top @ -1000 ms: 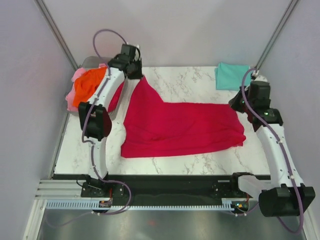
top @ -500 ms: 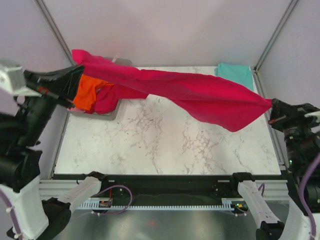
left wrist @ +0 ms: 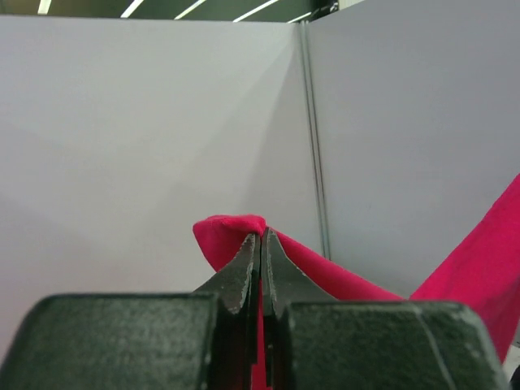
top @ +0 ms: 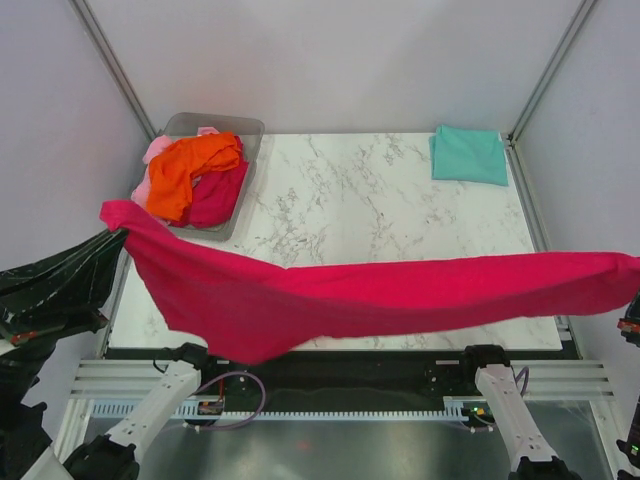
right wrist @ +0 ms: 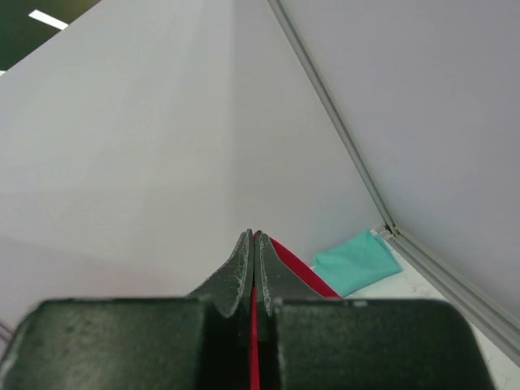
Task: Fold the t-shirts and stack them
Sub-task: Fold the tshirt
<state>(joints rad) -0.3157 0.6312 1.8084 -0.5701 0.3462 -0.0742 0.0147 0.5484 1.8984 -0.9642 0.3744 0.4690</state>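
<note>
Crimson t-shirt (top: 380, 300): hung in the air over the table's (top: 380, 200) near edge, belly sagging left of middle.
Long axis: left to right across the top view, one end at each gripper.
Left gripper (left wrist: 261, 237): jaws closed on a crimson corner that pokes past the tips.
Right gripper (right wrist: 253, 236): jaws pinched on a thin crimson edge.
Teal t-shirt (top: 468, 155): folded flat, far right corner.
Orange t-shirt (top: 190, 170): heaped in the bin (top: 248, 128), far left.

White marble-veined desk (top: 380, 200) across centre of top view. Translucent grey bin (top: 247, 128) on its upper-left corner. Pale lilac walls (top: 330, 60) behind and at sides. Metal corner posts upper left (top: 114, 68) and upper right (top: 549, 68). Black rail (top: 380, 372) and white slotted cable duct (top: 330, 410) along bottom. Ceiling light strips (left wrist: 195, 8) at top of left wrist view.
</note>
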